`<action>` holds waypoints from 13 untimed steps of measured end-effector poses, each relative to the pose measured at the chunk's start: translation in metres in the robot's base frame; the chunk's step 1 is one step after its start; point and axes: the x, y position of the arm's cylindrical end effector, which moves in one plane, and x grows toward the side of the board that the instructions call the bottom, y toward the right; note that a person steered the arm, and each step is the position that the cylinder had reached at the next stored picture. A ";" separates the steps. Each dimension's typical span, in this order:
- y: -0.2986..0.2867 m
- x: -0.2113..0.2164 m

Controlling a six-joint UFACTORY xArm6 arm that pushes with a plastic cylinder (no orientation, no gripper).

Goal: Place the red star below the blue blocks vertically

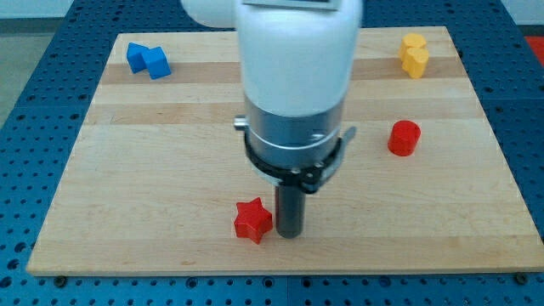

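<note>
The red star point(252, 220) lies near the view's bottom, a little left of centre, on the wooden board point(153, 170). My tip point(289, 235) stands right beside the star's right side, touching or almost touching it. Two blue blocks point(147, 59) sit together at the view's top left, far up and left of the star. The arm's white and grey body hides the middle of the board above the tip.
A red cylinder point(405, 138) stands at the right of centre. Two yellow blocks point(414, 54) sit together at the top right. The board's bottom edge runs just below the star, with a blue perforated table around it.
</note>
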 end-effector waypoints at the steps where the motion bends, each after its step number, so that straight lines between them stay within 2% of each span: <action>1: -0.028 -0.017; 3: -0.084 -0.034; 4: -0.035 -0.044; 5: 0.023 -0.020; 6: 0.016 0.026; 7: -0.003 0.028; 8: -0.070 0.028; 9: -0.085 0.028; 10: -0.097 -0.001; 12: -0.129 -0.149; 13: -0.142 -0.185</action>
